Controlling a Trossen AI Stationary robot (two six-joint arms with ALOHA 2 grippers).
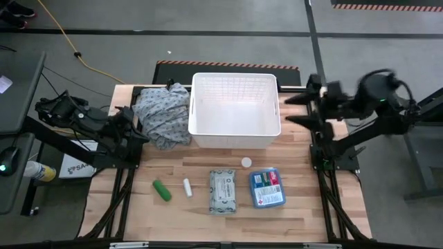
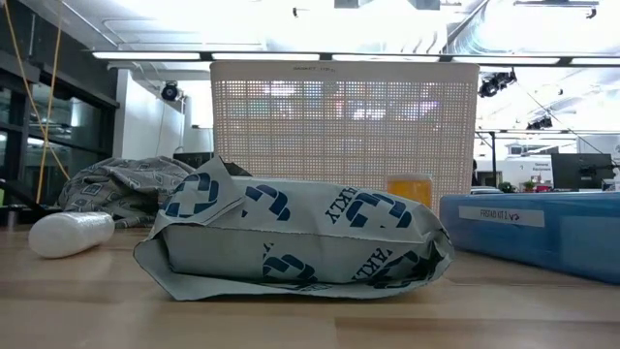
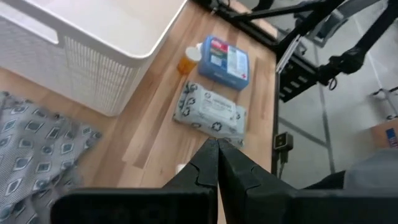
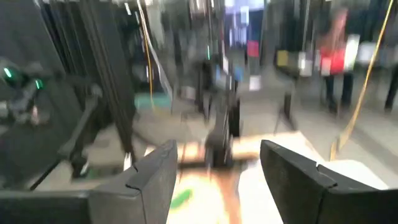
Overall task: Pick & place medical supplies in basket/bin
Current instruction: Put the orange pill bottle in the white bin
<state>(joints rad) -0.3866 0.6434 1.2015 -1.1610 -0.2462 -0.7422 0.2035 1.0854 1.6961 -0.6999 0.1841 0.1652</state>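
Between the pressed-together left tool [image 1: 133,123] and the spread, empty right tool [image 1: 294,111] stands the basket [image 1: 235,135]; supplies lie on the counter [image 1: 304,214] nearer the front.

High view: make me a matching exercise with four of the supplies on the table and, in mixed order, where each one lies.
Things:
1. green tube
2. blue box
3. wipes pack
4. white tube

Places:
A. between the white tube and the blue box
B. furthest toward the left arm's side of the row
C. furthest toward the right arm's side of the row
D. between the green tube and the wipes pack

Pairs: 1-B, 2-C, 3-A, 4-D
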